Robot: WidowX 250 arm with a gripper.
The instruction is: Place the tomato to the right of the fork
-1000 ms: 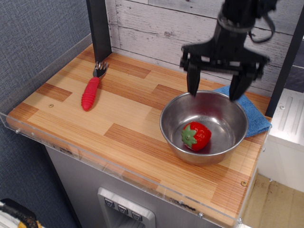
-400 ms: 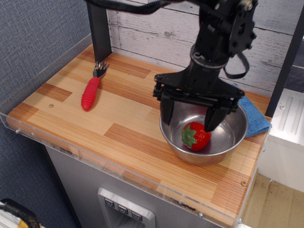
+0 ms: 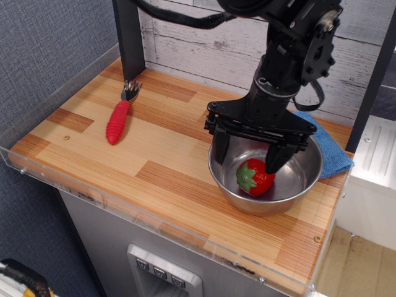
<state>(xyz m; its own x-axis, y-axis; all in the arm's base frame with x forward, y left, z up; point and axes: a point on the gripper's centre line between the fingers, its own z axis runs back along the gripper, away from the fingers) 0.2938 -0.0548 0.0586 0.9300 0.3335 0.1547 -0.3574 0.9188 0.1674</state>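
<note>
The tool [image 3: 247, 156] has dropped from above the steel bowl [image 3: 306, 176] near the tabletop's [image 3: 154, 161] right edge; its released fingers apparently straddle the tomato [image 3: 255, 177] inside. Grasping comes next; the fork [image 3: 119, 115] lies near the back-left corner.

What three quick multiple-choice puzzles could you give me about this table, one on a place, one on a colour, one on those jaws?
1. Where is the tomato?
A. in the steel bowl
B. beside the fork
C. on the cloth

2. What colour is the fork's handle?
A. blue
B. red
C. silver

3. How do the gripper jaws stand?
A. clamped on the fork
B. shut on the tomato
C. open, above the tomato

Answers: 1 A, it lies on the bowl's bottom. 2 B, the ribbed handle is red. 3 C, the two fingers stand wide apart.
</note>
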